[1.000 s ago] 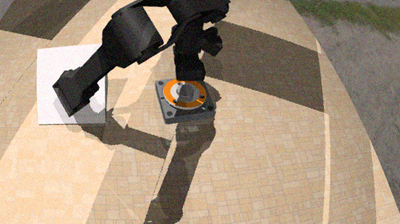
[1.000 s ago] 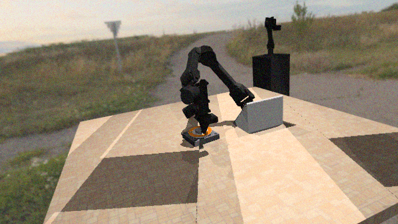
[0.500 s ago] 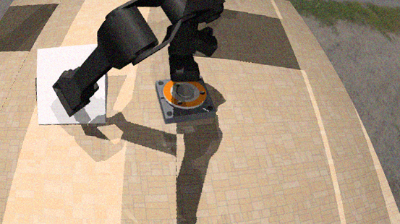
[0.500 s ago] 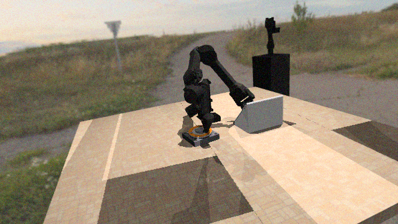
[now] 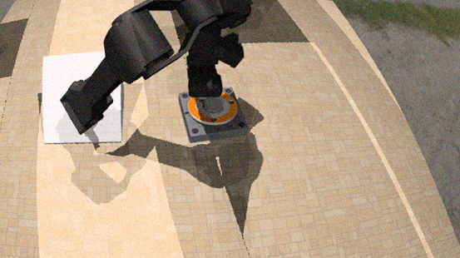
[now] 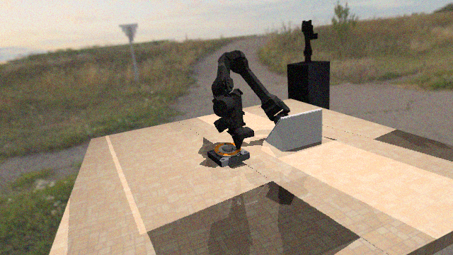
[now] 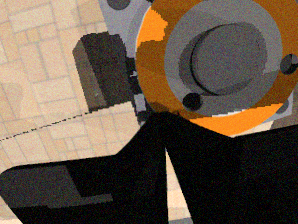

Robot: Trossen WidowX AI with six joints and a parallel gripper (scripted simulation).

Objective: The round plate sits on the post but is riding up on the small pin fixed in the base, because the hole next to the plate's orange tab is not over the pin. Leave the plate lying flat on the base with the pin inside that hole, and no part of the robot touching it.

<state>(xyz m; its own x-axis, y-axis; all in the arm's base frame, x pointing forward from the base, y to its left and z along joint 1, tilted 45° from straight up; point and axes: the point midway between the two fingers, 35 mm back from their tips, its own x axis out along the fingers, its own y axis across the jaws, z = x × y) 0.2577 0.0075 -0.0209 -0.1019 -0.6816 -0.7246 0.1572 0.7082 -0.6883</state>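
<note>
The round plate (image 5: pixel 194 110) (image 6: pixel 217 149) (image 7: pixel 151 55), an orange ring with a grey centre, sits around the round post (image 5: pixel 214 105) (image 7: pixel 230 57) on the grey square base (image 5: pixel 187 122) (image 6: pixel 222 162) (image 7: pixel 117 22). Two dark holes show in the plate in the wrist view. The orange tab, the hole next to it and the pin cannot be made out; the gripper covers part of the rim. My gripper (image 5: pixel 204 96) (image 6: pixel 238 146) (image 7: pixel 160 119) is shut and empty, pointing down with its tips at the plate's rim. Whether they touch it, or the plate lies flat, cannot be told.
A white wedge-shaped block (image 5: pixel 60 89) (image 6: pixel 301 131) stands by the arm's foot. A black box (image 6: pixel 308 85) with a dark device on top stands behind the table. The arm's shadow falls across the base and the table.
</note>
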